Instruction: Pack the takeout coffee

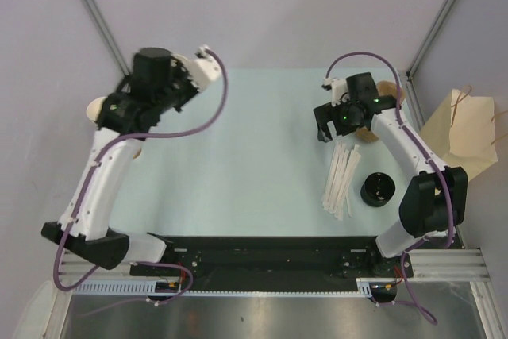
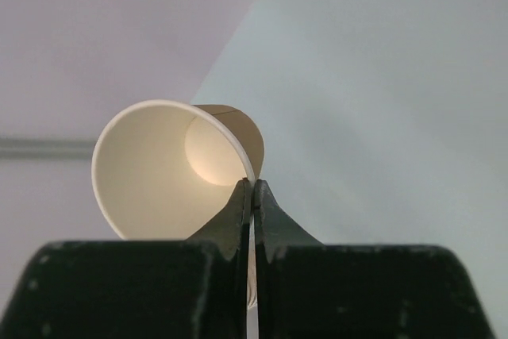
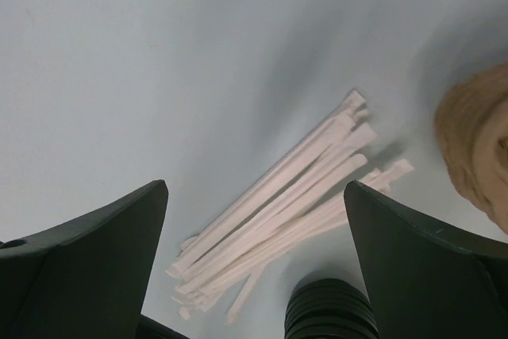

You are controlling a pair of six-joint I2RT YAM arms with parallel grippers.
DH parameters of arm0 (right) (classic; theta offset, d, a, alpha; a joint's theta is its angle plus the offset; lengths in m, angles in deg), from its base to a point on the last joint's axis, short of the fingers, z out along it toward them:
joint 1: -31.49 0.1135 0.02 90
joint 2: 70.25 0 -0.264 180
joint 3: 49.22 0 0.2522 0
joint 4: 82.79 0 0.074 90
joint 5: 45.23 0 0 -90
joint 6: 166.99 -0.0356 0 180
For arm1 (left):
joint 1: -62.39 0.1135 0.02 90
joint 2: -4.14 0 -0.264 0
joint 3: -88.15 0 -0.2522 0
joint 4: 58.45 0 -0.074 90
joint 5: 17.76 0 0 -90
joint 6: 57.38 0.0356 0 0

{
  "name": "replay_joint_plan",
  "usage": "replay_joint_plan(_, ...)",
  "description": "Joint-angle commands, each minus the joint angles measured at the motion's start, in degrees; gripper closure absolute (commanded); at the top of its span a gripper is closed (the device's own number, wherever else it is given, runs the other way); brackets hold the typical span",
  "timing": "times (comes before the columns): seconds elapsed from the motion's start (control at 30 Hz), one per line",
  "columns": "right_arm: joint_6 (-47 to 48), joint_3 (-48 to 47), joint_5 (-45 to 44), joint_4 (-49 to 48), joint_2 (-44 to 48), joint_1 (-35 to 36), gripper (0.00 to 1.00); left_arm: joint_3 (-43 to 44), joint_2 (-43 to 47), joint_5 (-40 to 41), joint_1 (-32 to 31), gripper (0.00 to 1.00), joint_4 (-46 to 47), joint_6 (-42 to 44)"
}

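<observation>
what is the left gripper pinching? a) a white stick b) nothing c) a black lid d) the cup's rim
d: in the left wrist view the left gripper has its fingers shut together on the rim of the cup.

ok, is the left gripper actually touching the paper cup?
Touching. The left wrist view shows the left gripper shut on the paper cup, with the cup's rim wall pinched between the two fingertips and no gap.
</observation>
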Motion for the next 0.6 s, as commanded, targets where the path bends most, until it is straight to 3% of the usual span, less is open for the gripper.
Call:
replay_joint_plan(0.0, -3.32, -3.17, 6.02, 1.30, 2.46, -7.34, 0.00, -14.58, -1.23, 1.16, -12.73, 1.00, 12.14, -1.70)
replay_joint_plan(0.1, -4.20, -3.26, 7.61, 1.91, 3.16, -9.99, 0.01, -24.07, -1.76, 1.24, -20.82, 1.00, 20.48, -3.46)
replay_joint_plan(0.3, -4.38, -3.26, 6.82, 3.49, 4.04, -11.05, 0.00, -38.41, -5.27, 1.86, -30.33, 1.00, 32.62, -7.94)
replay_joint_plan(0.57, -4.46, -3.26, 6.73, 4.11, 3.51, -10.79, 0.00, -42.22, -11.51, 5.28, -35.35, 1.00, 40.29, -12.25)
